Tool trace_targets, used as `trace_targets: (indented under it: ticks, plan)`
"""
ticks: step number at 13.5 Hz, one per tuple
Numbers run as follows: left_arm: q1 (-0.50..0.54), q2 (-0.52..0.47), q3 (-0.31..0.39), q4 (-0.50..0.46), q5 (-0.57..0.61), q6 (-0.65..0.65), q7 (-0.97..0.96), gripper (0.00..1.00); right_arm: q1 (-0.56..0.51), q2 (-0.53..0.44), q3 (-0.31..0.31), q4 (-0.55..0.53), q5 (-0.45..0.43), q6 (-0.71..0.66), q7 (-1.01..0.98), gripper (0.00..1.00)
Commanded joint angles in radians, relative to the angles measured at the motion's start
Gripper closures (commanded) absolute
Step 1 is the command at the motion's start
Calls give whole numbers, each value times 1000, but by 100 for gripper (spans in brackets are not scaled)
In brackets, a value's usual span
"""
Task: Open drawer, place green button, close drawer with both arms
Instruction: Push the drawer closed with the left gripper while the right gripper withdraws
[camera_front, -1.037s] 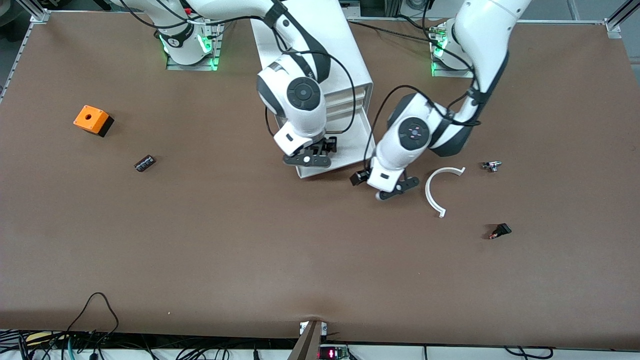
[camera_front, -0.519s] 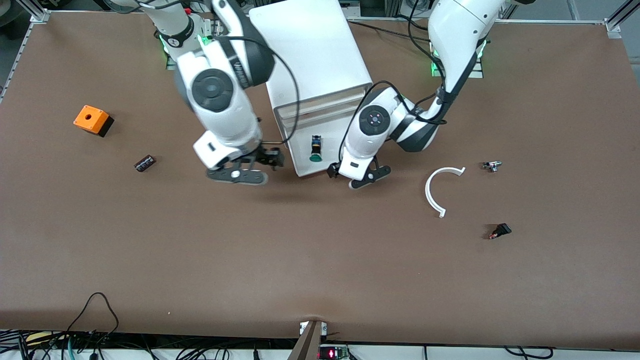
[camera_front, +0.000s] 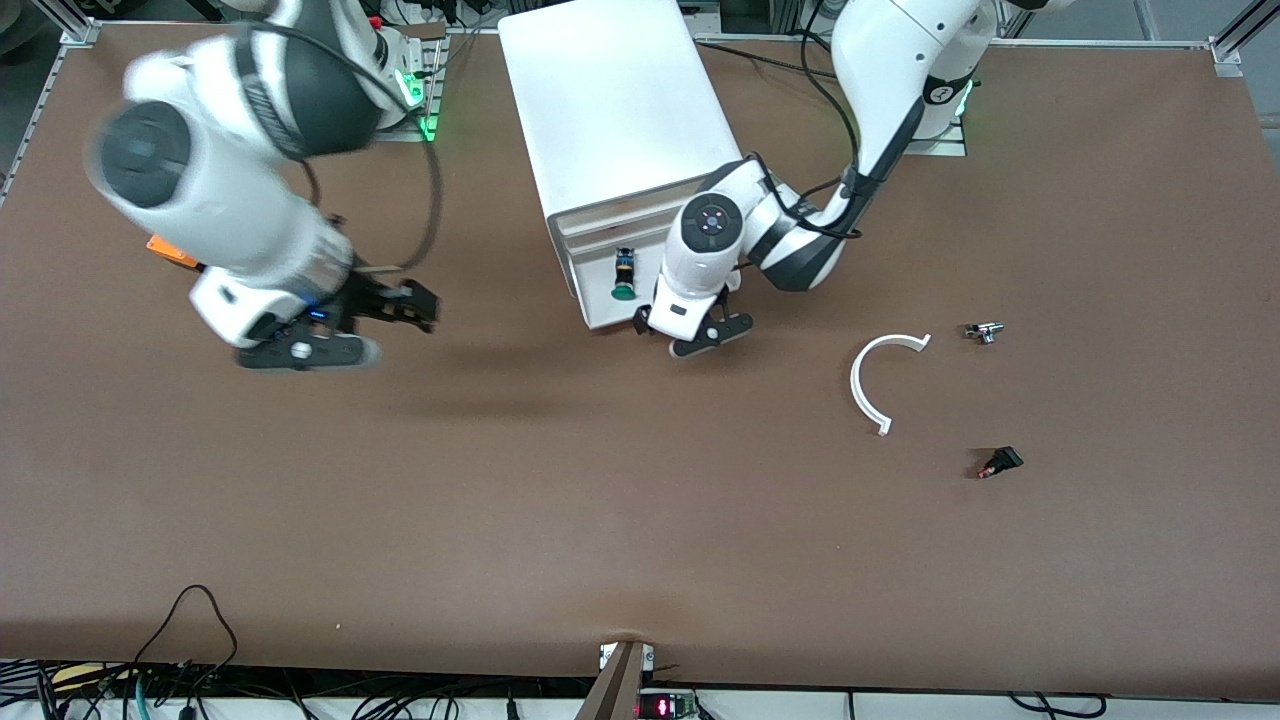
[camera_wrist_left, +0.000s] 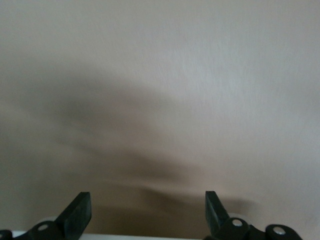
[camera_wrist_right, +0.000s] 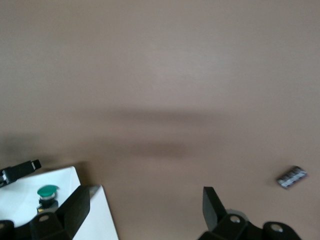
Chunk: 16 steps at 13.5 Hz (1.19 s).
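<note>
At frame centre we see the green-capped button (camera_front: 623, 279) lying in the white cabinet's open bottom drawer (camera_front: 597, 300). Our left gripper (camera_front: 696, 335) sits just beside the drawer front; our right gripper (camera_front: 345, 330) hangs over bare brown table (camera_front: 600, 500), middle-left of frame.

Brown surface (camera_front: 560, 500) carries: white drawer cabinet (camera_front: 610, 110), orange box (camera_front: 165, 250), white arc (camera_front: 868, 385), two small connectors (camera_front: 985, 331) (camera_front: 1000, 462).

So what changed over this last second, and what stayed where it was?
The right gripper, open and empty, swung away from the drawer toward the right arm's end of the table. The left gripper, open, came to the drawer front, and the drawer slid partway in with the button inside. The white arc and the small parts did not move.
</note>
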Motion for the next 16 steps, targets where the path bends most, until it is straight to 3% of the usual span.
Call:
trace_targets:
  ticks: [1, 3, 5, 9, 12, 16]
  plan:
    - [-34, 10, -29, 17, 3, -39, -31, 0, 5, -136, -64, -104, 19, -32, -140, 0]
    - [-34, 10, -63, 15, 3, -56, -31, 0, -36, -194, -84, -132, 7, -69, -226, 0]
    - [-32, 21, -93, 15, 3, -67, -14, 0, -125, -227, -37, -133, -18, -95, -292, 0]
    - [-18, 69, -141, 17, -37, -82, 95, 0, -432, -317, 202, -225, -62, -79, -436, 0]
    - [3, 60, -140, 27, -38, -100, 104, 0, -566, -346, 336, -267, -116, -48, -490, 0]
    - [123, 15, -143, 147, -28, -284, 130, 0, -581, -368, 355, -298, -164, 7, -521, 0]
